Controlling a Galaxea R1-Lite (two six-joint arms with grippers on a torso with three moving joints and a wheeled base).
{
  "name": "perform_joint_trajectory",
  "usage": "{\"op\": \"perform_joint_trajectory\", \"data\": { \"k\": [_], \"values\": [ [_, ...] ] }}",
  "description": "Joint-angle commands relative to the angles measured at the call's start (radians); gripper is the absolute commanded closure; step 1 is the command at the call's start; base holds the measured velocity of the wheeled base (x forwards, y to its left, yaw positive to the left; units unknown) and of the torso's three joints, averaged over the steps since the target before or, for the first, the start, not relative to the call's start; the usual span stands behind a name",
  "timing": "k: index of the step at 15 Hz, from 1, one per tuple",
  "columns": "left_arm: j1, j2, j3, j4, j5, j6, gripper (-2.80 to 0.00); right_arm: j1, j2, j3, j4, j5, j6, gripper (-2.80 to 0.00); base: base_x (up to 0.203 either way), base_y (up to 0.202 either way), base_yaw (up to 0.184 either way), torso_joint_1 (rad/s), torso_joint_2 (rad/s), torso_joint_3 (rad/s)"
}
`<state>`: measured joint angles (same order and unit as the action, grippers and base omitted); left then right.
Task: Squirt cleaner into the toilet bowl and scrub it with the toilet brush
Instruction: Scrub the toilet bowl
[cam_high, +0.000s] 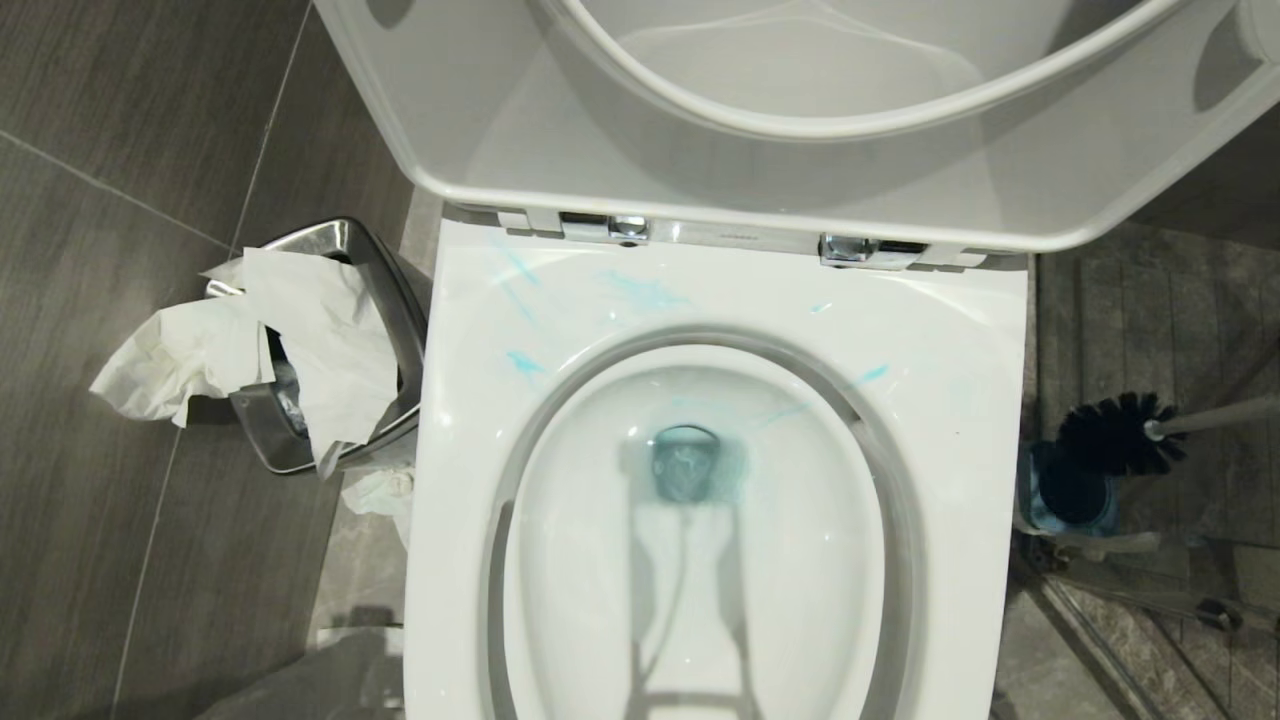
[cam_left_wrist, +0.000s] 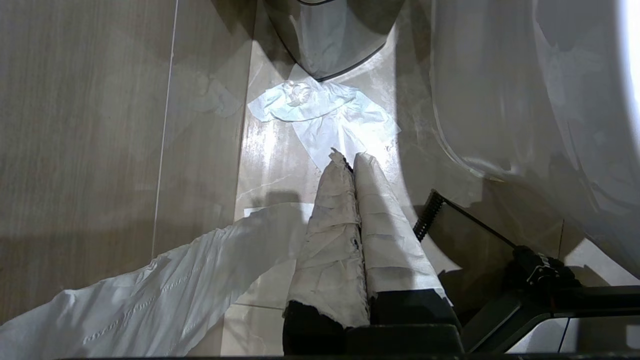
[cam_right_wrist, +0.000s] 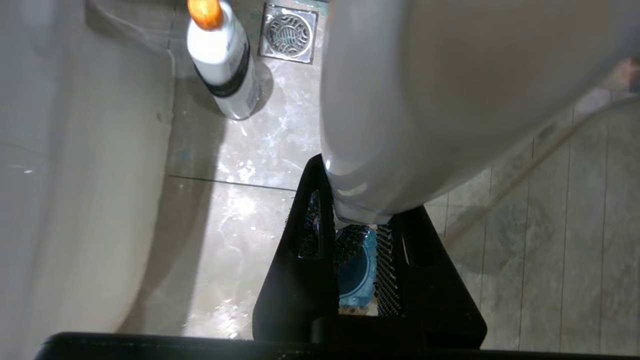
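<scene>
Presently the toilet brush hangs just above its blue holder on the floor right of the toilet bowl, its white handle clenched in the right claw. Turquoise cleaner streaks the far rim and tints the water. The left claw, paper-wrapped, is pressed closed above the floor near a steel bin stuffed with tissue.
</scene>
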<state>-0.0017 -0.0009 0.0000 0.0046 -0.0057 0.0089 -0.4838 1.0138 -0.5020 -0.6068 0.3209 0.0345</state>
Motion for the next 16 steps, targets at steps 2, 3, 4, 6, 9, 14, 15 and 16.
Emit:
{"op": "perform_joint_trajectory", "data": {
  "k": [2, 3, 4, 6, 9, 14, 15, 16],
  "values": [
    [0.0, 0.001, 0.002, 0.0, 0.0, 0.0, 0.0, 0.001, -0.055, -0.201, 0.267, 0.005, 0.004, 0.0, 0.0, 0.0, 0.0, 0.0, 0.0, 0.0],
    [0.0, 0.001, 0.002, 0.0, 0.0, 0.0, 0.0, 0.001, -0.055, -0.239, 0.304, 0.006, 0.005, 0.0, 0.0, 0.0, 0.0, 0.0, 0.0, 0.0],
    [0.0, 0.001, 0.002, 0.0, 0.0, 0.0, 0.0, 0.001, -0.055, -0.274, 0.342, 0.007, 0.005, 0.0, 0.0, 0.0, 0.0, 0.0, 0.0, 0.0],
    [0.0, 0.001, 0.002, 0.0, 0.0, 0.0, 0.0, 0.001, -0.062, -0.342, 0.428, 0.009, 0.007, 0.0, 0.0, 0.0, 0.0, 0.0, 0.0, 0.0],
    [0.0, 0.001, 0.002, 0.0, 0.0, 0.0, 0.0, 0.001, -0.08, -0.49, 0.631, 0.018, 0.007, 0.0, 0.0, 0.0, 0.0, 0.0, 0.0, 0.0],
    [0.0, 0.001, 0.002, 0.0, 0.0, 0.0, 0.0, 0.002, -0.104, -0.711, 0.866, 0.027, 0.007, 0.0, 0.0, 0.0, 0.0, 0.0, 0.0, 0.0],
    [0.0, 0.001, 0.002, 0.0, 0.0, 0.0, 0.0, 0.002, -0.106, -0.765, 0.928, 0.033, 0.007, 0.0, 0.0, 0.0, 0.0, 0.0, 0.0, 0.0],
    [0.0, 0.001, 0.002, 0.0, 0.0, 0.0, 0.0, 0.002, -0.107, -0.819, 0.991, 0.036, 0.007, 0.0, 0.0, 0.0, 0.0, 0.0, 0.0, 0.0]
  ]
}}
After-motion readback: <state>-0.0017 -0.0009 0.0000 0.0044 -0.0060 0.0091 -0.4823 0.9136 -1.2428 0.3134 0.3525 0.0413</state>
